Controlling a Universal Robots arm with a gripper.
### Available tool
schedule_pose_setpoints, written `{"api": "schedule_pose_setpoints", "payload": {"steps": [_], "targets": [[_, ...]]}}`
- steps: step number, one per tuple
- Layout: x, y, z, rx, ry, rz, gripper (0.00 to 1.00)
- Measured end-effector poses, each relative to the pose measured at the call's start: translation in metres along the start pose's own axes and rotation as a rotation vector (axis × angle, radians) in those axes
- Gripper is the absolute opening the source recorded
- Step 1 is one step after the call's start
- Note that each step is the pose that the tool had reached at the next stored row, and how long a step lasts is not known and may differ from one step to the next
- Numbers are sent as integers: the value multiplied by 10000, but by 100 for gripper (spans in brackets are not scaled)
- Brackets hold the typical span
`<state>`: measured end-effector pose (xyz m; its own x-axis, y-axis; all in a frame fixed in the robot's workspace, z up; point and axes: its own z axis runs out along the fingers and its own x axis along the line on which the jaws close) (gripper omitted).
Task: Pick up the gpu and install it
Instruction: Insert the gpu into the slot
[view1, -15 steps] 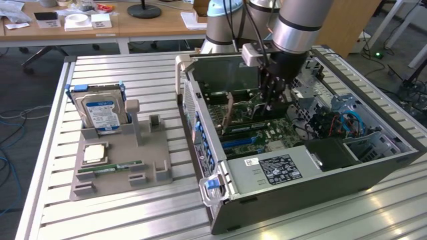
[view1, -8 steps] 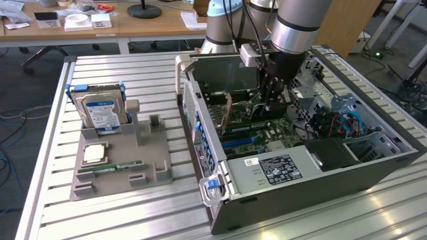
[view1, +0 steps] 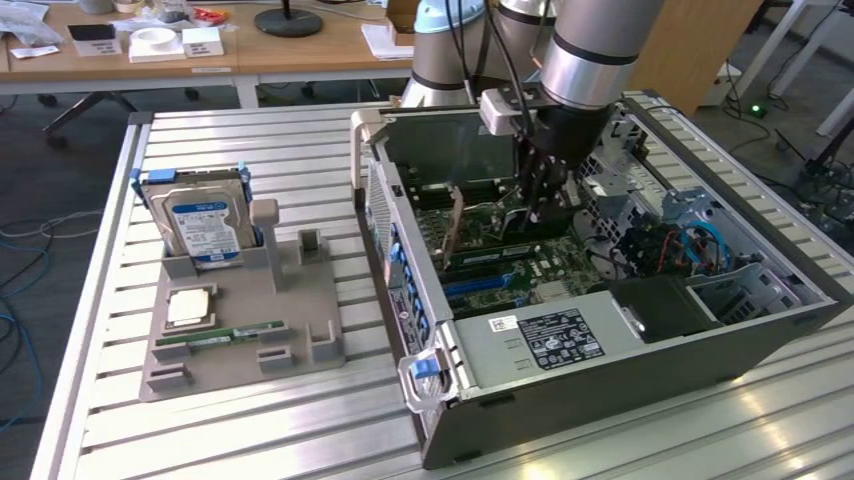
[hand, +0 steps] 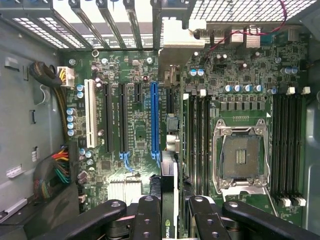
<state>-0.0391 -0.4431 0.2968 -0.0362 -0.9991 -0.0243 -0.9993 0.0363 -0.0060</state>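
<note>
grips, as it seems, the gpu edge-on in the half-closed gripper, inside the open computer case, just above the motherboard beside the blue slot. light and stiff, yet fragile; better to take by the bare top edge, gently, away from contacts.

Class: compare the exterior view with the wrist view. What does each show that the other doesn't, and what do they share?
Exterior view adds: the hard drive standing in a gray tray, a RAM stick lying on that tray, and the arm reaching into the open case. Wrist view adds: the empty CPU socket and the gpu edge-on between the fingers of the gripper. Shared: the gripper, the motherboard and its blue slot.
</note>
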Motion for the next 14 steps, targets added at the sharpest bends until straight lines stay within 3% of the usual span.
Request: {"api": "schedule_pose_setpoints", "payload": {"steps": [14], "targets": [[1, 2, 44, 0, 0, 1, 26]]}}
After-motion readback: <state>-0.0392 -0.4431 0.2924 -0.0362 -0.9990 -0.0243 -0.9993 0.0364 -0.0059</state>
